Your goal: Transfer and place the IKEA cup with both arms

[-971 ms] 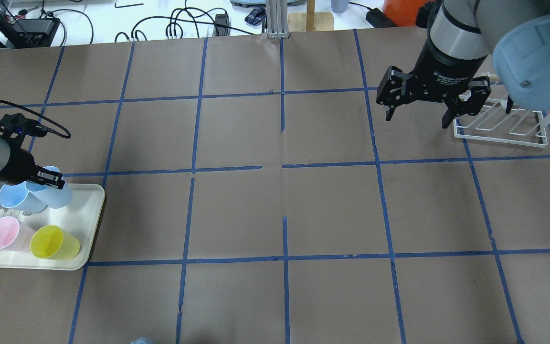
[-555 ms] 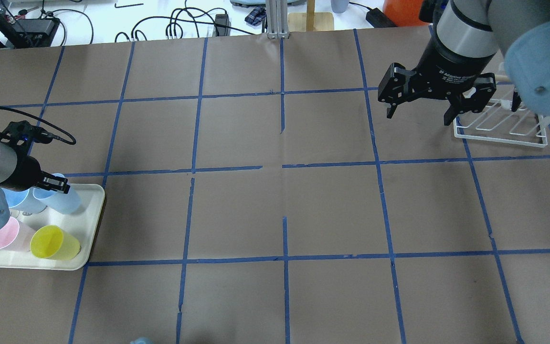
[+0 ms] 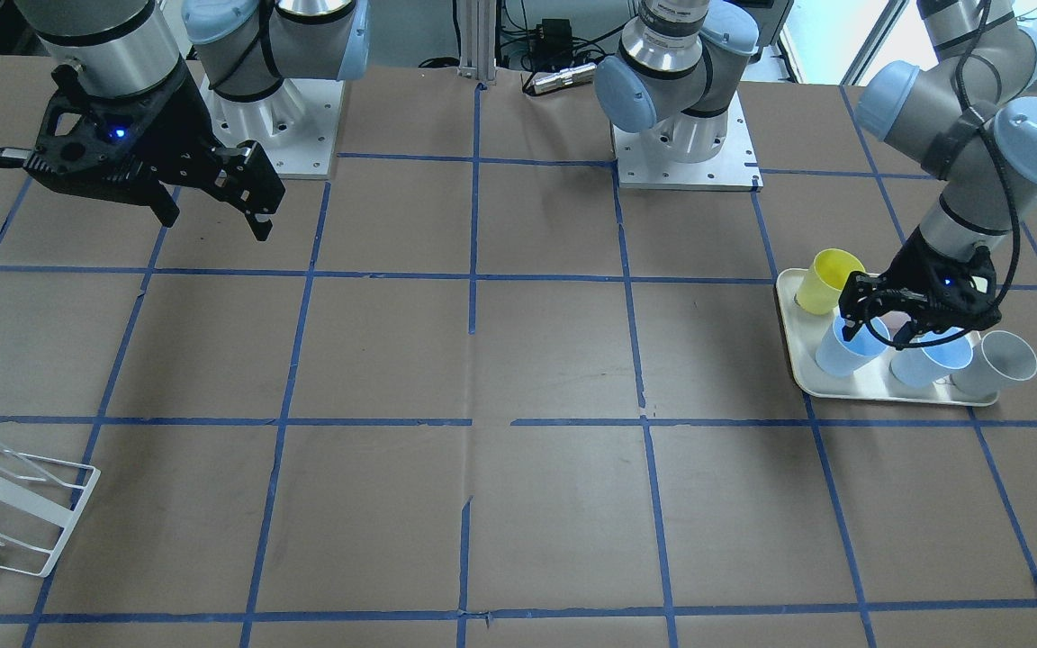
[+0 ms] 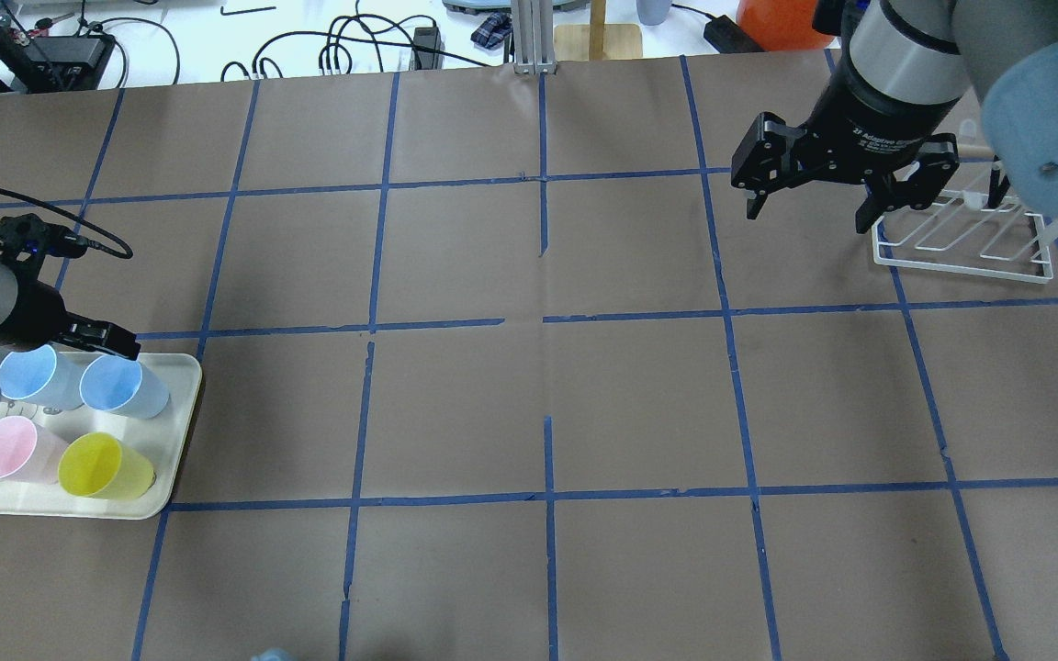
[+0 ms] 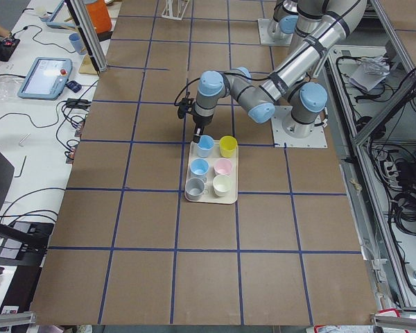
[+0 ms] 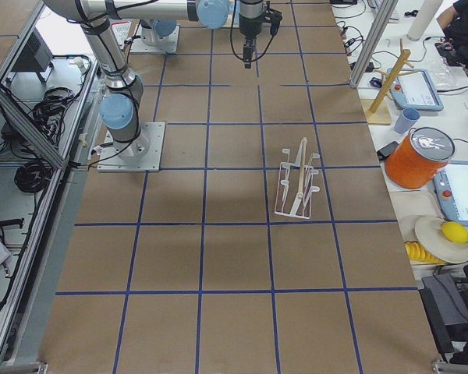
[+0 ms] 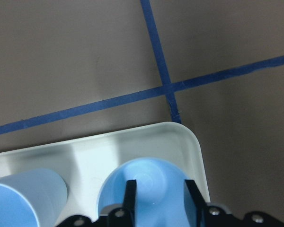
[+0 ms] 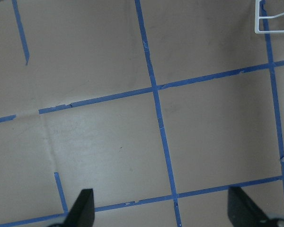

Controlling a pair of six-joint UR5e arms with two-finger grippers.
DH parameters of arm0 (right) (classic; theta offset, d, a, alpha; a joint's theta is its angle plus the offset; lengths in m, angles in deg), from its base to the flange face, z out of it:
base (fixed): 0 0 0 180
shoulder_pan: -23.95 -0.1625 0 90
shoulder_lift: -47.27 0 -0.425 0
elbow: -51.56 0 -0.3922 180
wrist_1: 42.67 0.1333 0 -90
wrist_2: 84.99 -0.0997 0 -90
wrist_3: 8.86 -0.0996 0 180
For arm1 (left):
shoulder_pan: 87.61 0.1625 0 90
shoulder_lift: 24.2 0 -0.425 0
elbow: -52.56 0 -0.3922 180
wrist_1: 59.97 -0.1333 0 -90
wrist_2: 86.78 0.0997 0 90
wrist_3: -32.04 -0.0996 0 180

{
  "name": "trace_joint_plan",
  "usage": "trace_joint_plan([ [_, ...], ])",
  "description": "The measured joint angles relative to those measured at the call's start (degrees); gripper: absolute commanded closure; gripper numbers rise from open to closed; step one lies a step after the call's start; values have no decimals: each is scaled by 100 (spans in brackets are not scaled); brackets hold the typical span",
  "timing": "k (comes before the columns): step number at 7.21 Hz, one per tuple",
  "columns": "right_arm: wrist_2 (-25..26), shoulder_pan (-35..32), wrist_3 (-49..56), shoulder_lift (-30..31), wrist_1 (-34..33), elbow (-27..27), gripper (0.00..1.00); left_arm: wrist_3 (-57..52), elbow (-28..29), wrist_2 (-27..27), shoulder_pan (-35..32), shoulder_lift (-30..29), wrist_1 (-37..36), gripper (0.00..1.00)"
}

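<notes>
The IKEA cup (image 4: 125, 390) is a pale blue tumbler that stands at the far right corner of the cream tray (image 4: 175, 431); it also shows in the front view (image 3: 838, 355). My left gripper (image 4: 111, 341) hovers just over its mouth. In the left wrist view the two fingers (image 7: 130, 196) stand a narrow gap apart over the cup's inside (image 7: 151, 177), holding nothing. A lookalike pale blue cup (image 4: 33, 376) stands beside it. My right gripper (image 4: 804, 207) is wide open and empty, high over the far right of the table.
A yellow cup (image 4: 102, 466), a pink cup (image 4: 10, 450) and a grey cup (image 3: 996, 362) share the tray. A white wire rack (image 4: 961, 234) stands by the right gripper. Brown paper with blue tape lines covers the table.
The pale blue cup slid right on the tray and now stands free. My left gripper opened just over it. My right gripper shifted slightly up.
</notes>
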Motion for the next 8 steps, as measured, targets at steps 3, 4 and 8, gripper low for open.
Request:
trace_joint_plan([
  [3,13,20,6,11,231,30,0,2067,2061,-324,-986,66,2468,0],
  [4,14,22,8,14,364,53,0,2833,2645,-25,-1732,71,2960,0],
  [8,27,22,7,14,443,65,0,4294,3174,1014,-3630,265,3735,0],
])
